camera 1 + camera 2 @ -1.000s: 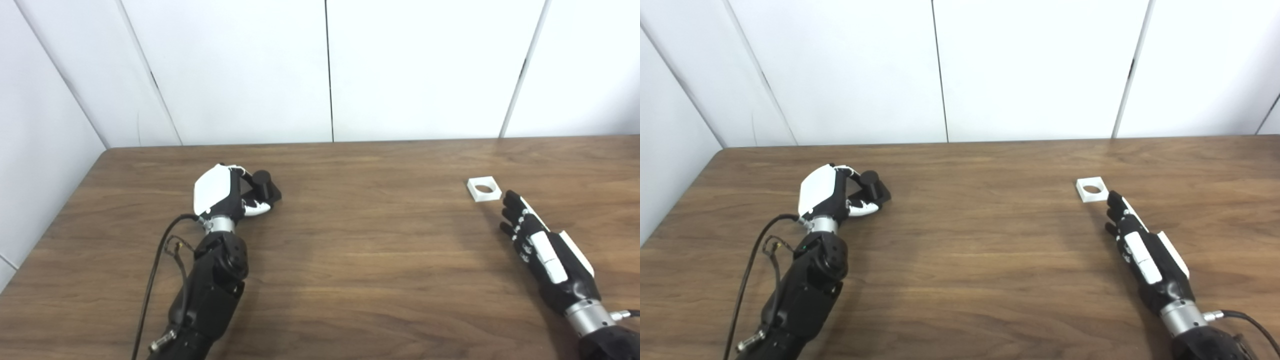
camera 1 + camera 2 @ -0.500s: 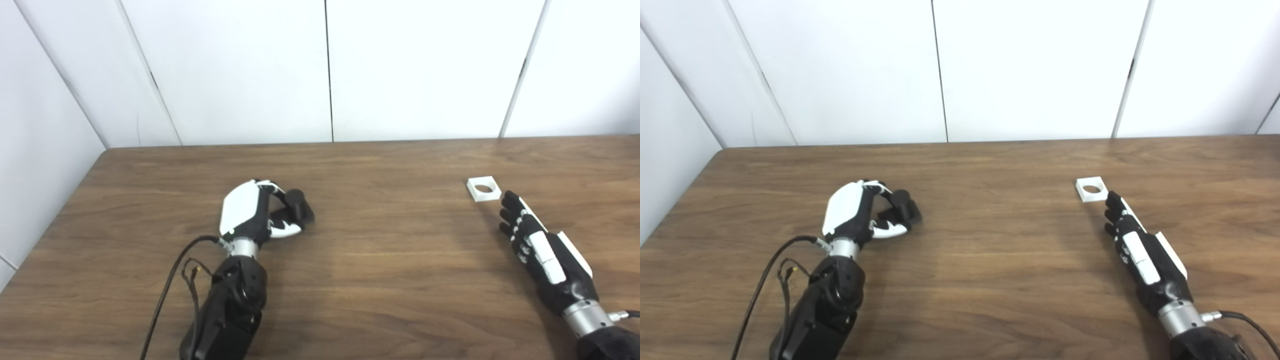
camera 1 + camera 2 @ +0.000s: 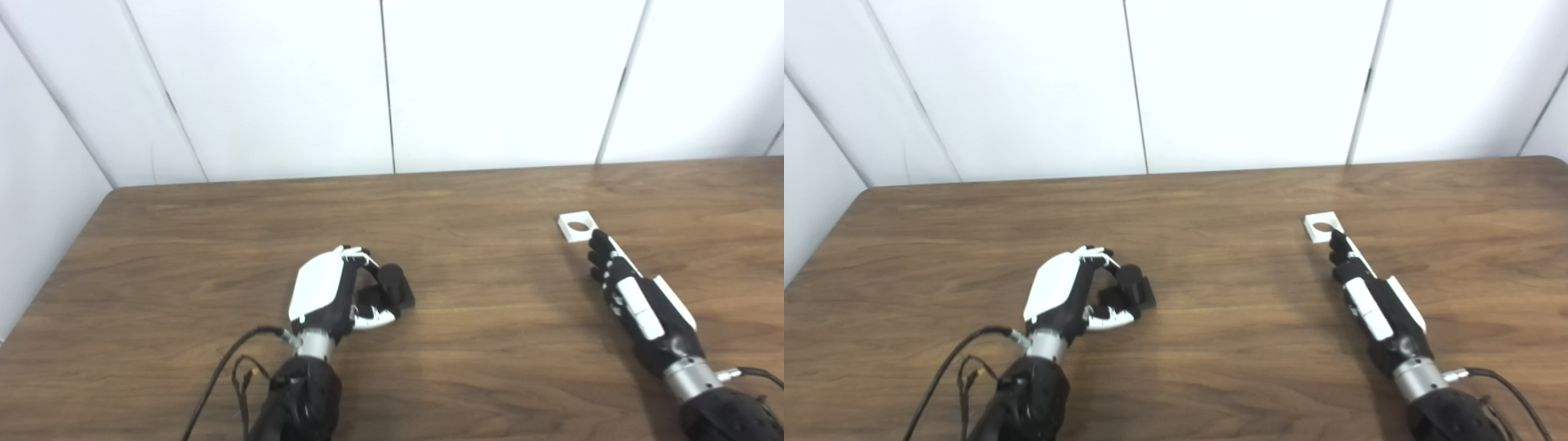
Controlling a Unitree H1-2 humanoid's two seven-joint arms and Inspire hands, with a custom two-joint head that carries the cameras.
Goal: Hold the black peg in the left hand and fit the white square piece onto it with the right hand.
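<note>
The black peg (image 3: 395, 286), a short cylinder on a square base, is held in my left hand (image 3: 334, 297) near the table's middle left, with fingers and thumb curled around it. The white square piece (image 3: 576, 225) with a round hole lies flat on the table at the right. My right hand (image 3: 631, 297) lies stretched out just in front of it, fingers straight and close together, fingertips reaching the piece's near edge and holding nothing.
The brown wooden table (image 3: 478, 343) ends at a white panelled wall behind. Its left edge runs close to a side wall. A black cable (image 3: 229, 370) trails beside my left forearm.
My left hand has carried the black peg rightward and toward me, from the far left to the table's middle left. My right hand has edged forward to the white piece. The camera has shifted slightly.
</note>
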